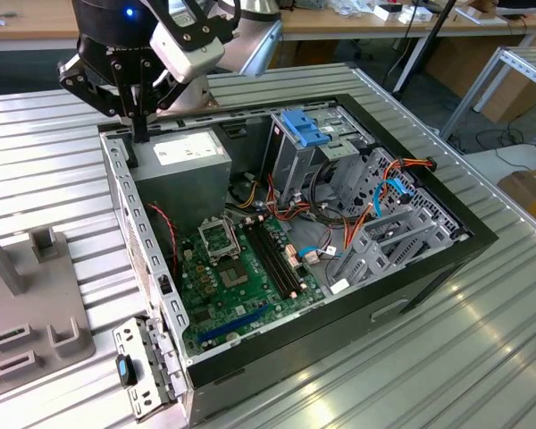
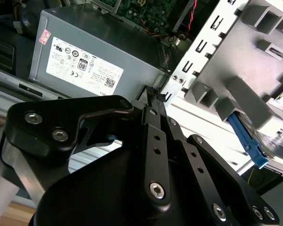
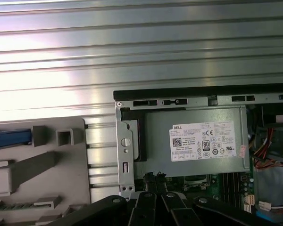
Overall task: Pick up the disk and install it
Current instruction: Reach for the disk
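1. My arm's gripper hung over a corner of the open computer case, just beside the power supply. In both wrist views its fingers were pressed together with nothing between them.
2. The disk, clipped in its blue frame, lay in the grey holder on the ribbed table. It was outside the case and well apart from the gripper.
3. I judged the pick-up to be the step in hand, and it was not yet done. Doing it well would mean parting the fingers, squaring them to the frame's long edges and gripping the frame rather than the bare metal.
4. The holder's upright blocks crowded the disk, so I reckoned a straight approach from above was safest.
5. Inside the case, the drive cage with its blue latch stood beside a tangle of cables. I judged these and the case wall to be the likeliest snags for a carried disk.
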Controlling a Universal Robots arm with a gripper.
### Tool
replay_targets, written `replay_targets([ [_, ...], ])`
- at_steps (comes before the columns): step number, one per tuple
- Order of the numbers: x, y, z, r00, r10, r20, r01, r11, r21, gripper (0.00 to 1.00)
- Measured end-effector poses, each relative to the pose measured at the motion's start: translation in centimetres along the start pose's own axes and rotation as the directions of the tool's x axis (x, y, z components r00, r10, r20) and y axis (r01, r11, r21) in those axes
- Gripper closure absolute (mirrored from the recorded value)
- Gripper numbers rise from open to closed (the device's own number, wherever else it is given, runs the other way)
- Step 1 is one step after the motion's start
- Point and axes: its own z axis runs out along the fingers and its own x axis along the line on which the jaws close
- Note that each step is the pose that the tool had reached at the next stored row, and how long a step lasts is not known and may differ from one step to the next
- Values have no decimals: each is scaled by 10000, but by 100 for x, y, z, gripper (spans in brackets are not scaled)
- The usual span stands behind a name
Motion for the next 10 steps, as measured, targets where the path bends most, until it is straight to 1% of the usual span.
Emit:
replay_targets([
  [5,41,-3,-1,10000,-1,0,1,10000,0,89],
  [7,78,-6,-2,10000,0,0,0,10000,-1,89],
  [10,103,-8,-3,10000,0,0,0,10000,0,89],
])
